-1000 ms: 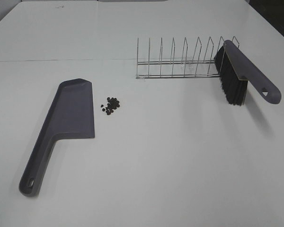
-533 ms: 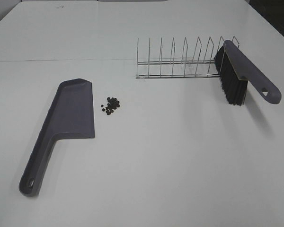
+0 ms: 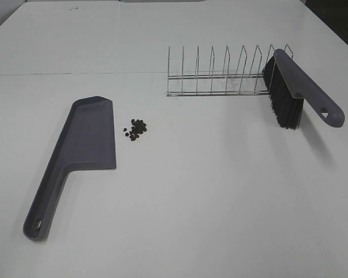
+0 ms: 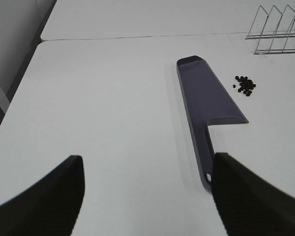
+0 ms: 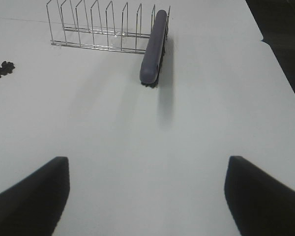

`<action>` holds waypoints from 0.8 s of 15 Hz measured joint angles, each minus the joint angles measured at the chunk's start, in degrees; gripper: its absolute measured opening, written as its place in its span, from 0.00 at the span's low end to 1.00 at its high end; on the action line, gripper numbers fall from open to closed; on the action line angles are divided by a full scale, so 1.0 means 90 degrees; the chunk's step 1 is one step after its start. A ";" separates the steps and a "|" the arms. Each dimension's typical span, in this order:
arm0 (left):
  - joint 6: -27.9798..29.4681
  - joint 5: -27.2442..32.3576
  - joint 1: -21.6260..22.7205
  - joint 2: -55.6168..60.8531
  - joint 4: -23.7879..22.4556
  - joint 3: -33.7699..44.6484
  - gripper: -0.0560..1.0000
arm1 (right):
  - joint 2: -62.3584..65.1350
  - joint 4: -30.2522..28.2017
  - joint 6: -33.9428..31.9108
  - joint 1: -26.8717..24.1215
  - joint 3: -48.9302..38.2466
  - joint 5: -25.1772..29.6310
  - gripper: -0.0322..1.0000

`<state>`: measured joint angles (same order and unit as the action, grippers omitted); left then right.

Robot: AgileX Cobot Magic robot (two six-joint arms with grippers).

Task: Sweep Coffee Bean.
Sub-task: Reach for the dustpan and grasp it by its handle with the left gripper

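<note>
No visible change since a second ago; nothing moved.

Roughly twenty tiny, dark brown-black, oval coffee beans point(image 3: 137, 129), gathered in one loose cluster with a few strays at its edge. Lying flat and loose, touched by nothing. Well ahead of the wide-spread jaws of the left gripper point(image 4: 147, 160), off to their right. Far ahead of the spread jaws of the right gripper point(image 5: 147, 160), well off to their left.
</note>
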<state>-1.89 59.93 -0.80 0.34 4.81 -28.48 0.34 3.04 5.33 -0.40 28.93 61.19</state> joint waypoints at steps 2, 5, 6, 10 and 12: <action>0.0000 0.0000 0.0000 0.0000 0.0000 0.0000 0.68 | 0.0000 0.0000 0.0000 0.0000 0.0000 0.0000 0.80; 0.0000 0.0000 0.0000 0.0000 0.0000 0.0000 0.68 | 0.0000 0.0000 0.0000 0.0000 0.0000 0.0000 0.80; 0.0000 0.0000 0.0000 0.0000 0.0000 0.0000 0.68 | 0.0000 0.0000 0.0000 0.0000 0.0000 0.0000 0.80; 0.0000 0.0000 0.0000 0.0000 0.0000 0.0000 0.68 | 0.0000 0.0000 0.0000 0.0000 0.0000 0.0000 0.80; 0.0000 0.0000 0.0000 0.0000 0.0000 0.0000 0.68 | 0.0000 0.0000 0.0000 0.0000 0.0000 0.0000 0.80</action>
<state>-1.89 59.93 -0.80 0.34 4.81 -28.48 0.34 3.04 5.33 -0.40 28.93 61.19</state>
